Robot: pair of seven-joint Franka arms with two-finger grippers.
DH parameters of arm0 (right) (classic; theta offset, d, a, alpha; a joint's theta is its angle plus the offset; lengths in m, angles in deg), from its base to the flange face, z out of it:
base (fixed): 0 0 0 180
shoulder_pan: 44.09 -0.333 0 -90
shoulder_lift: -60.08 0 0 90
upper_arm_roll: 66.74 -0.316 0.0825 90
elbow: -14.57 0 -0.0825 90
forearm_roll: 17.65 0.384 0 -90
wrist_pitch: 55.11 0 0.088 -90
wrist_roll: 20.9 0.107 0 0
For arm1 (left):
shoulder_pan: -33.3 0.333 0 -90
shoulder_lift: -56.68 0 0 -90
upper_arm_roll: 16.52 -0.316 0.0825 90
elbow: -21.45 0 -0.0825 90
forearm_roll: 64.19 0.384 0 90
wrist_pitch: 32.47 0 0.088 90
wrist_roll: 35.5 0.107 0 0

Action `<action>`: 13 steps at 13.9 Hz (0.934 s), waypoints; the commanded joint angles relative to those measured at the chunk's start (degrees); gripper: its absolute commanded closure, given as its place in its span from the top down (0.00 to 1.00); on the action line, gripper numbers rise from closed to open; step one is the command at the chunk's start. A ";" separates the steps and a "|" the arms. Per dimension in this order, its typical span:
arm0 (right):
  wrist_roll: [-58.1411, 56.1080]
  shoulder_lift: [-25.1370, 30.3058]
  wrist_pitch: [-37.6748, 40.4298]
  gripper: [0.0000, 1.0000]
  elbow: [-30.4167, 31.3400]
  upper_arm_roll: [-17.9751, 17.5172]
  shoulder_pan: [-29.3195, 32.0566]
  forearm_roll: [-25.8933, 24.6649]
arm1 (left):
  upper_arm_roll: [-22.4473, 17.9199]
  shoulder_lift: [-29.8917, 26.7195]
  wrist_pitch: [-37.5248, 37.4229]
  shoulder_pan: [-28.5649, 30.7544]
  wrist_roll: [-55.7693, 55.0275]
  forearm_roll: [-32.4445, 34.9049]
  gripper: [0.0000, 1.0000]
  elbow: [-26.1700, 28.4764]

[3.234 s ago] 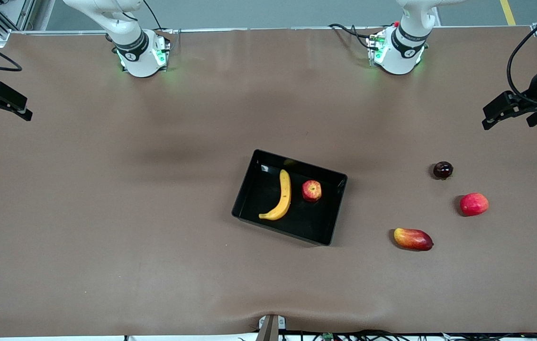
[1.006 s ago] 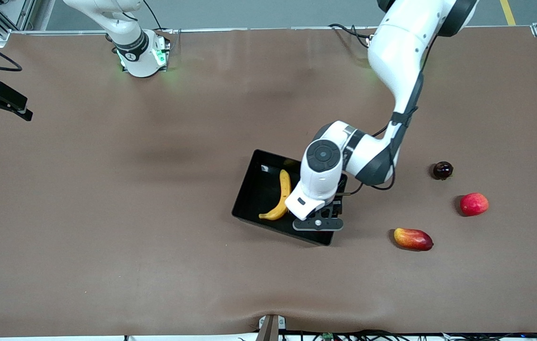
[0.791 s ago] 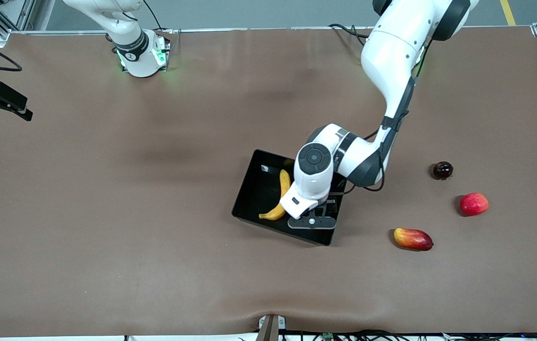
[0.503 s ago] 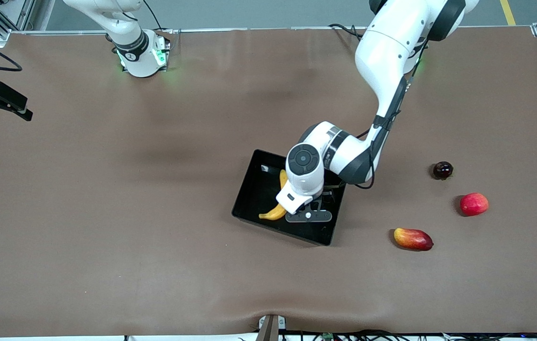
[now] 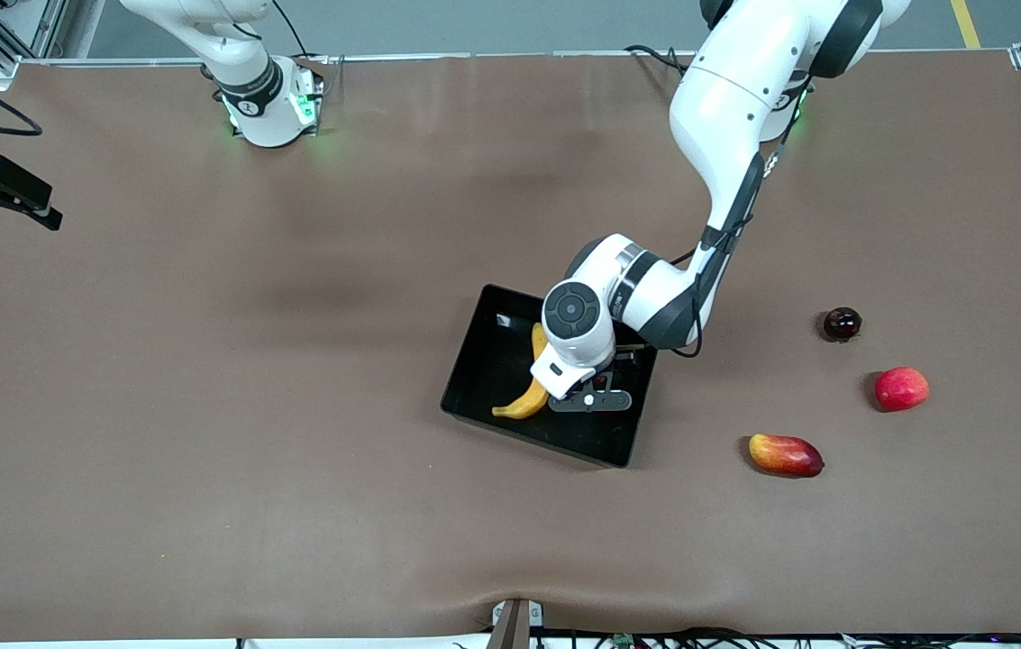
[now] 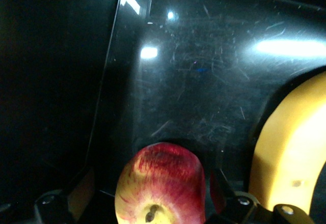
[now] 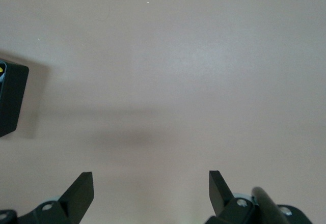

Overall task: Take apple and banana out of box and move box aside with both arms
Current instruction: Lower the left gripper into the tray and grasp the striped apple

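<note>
Mid-frame on the worktop (image 5: 204,406): box (image 5: 474,379) containing banana (image 5: 524,404) and apple (image 6: 163,183). Apple hidden under the left arm's wrist in the front view. Left gripper (image 6: 151,191) spread wide astride the apple; contact unclear. Right gripper (image 7: 151,191) waiting, fingers apart, empty. Toward the left arm's end: mango (image 5: 785,454), red fruit (image 5: 901,388), dark fruit (image 5: 842,323).

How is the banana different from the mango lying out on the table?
The banana is long, curved and plain yellow; the mango is a short oblong, red fading to yellow. The banana lies in the black tray, partly under the left gripper; the mango lies on the bare table, nearer the camera. Neither is held.
</note>
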 commanded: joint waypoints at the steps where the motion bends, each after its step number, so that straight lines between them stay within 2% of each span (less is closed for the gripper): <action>1: -0.41 -0.65 0.41 1.00 -1.29 0.01 0.09 0.88 | -0.09 -0.83 -2.09 -1.04 -1.45 -0.87 0.69 0.77; 3: -0.49 -0.65 0.41 1.00 -1.29 0.01 0.09 0.79 | 0.09 -1.00 -3.14 -1.13 -0.84 0.08 0.28 0.51; 4: -0.41 -0.65 0.41 1.00 -1.29 0.01 0.17 0.79 | 0.09 -1.27 -3.15 -1.04 -0.75 0.01 0.12 0.33; 5: -0.49 -0.65 0.41 1.00 -1.29 0.01 0.17 0.79 | 0.09 -1.79 -3.24 -0.87 -0.40 -0.08 0.00 0.07; 10: -0.49 -0.65 0.41 1.00 -1.29 0.01 0.17 0.88 | -0.53 -5.83 -3.24 0.27 1.96 0.00 0.00 -1.25; 13: -0.49 -0.65 0.41 1.00 -1.29 0.01 0.17 0.79 | -0.53 -10.66 -3.41 2.12 2.59 -0.34 0.00 -1.17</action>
